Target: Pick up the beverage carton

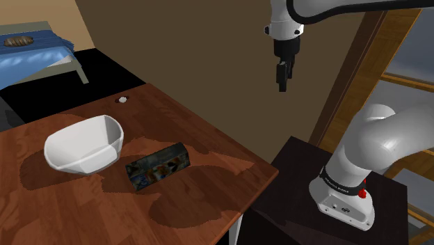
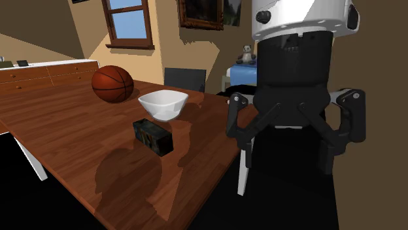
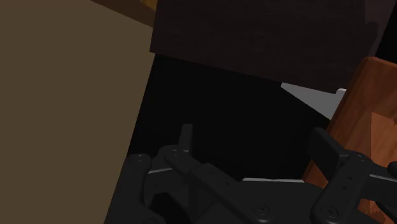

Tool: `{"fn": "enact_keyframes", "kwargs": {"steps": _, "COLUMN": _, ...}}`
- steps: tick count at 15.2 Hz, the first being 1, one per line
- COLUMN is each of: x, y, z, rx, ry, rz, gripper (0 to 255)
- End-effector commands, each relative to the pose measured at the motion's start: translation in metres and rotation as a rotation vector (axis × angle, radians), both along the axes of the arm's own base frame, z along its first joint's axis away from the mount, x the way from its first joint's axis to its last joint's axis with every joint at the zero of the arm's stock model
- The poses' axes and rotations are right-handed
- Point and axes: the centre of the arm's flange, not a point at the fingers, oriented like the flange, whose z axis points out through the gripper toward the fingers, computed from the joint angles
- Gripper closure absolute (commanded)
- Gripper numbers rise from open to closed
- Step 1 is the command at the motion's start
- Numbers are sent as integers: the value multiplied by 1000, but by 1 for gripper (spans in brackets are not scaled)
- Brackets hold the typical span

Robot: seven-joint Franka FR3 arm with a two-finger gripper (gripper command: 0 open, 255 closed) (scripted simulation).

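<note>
The beverage carton [image 1: 158, 166] lies on its side on the wooden surface [image 1: 202, 209], just beside the white bowl [image 1: 83, 145]. The gripper [image 1: 283, 83] hangs high above the surface edge nearest the stand [image 1: 299, 174], well apart from the beverage carton. The fingers [image 3: 185, 135] stand apart, holding nothing.

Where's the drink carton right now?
In the shoulder view the dark carton lies on the wooden table, close beside the white bowl, on the bowl's right.
</note>
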Motion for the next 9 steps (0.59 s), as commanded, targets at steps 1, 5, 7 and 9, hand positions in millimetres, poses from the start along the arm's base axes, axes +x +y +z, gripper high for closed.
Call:
{"fn": "enact_keyframes", "kwargs": {"steps": 1, "x": 0, "y": 0, "z": 0, "rx": 0, "ry": 0, "rz": 0, "gripper": 0}}
{"fn": "enact_keyframes", "kwargs": {"steps": 5, "x": 35, "y": 30, "z": -18, "rx": 22, "ry": -11, "rz": 112, "gripper": 0}}
{"fn": "enact_keyframes", "kwargs": {"steps": 7, "x": 51, "y": 46, "z": -26, "rx": 34, "ry": -17, "rz": 168, "gripper": 0}}
{"fn": "enact_keyframes", "kwargs": {"steps": 9, "x": 66, "y": 64, "z": -34, "rx": 45, "ry": -23, "rz": 224, "gripper": 0}}
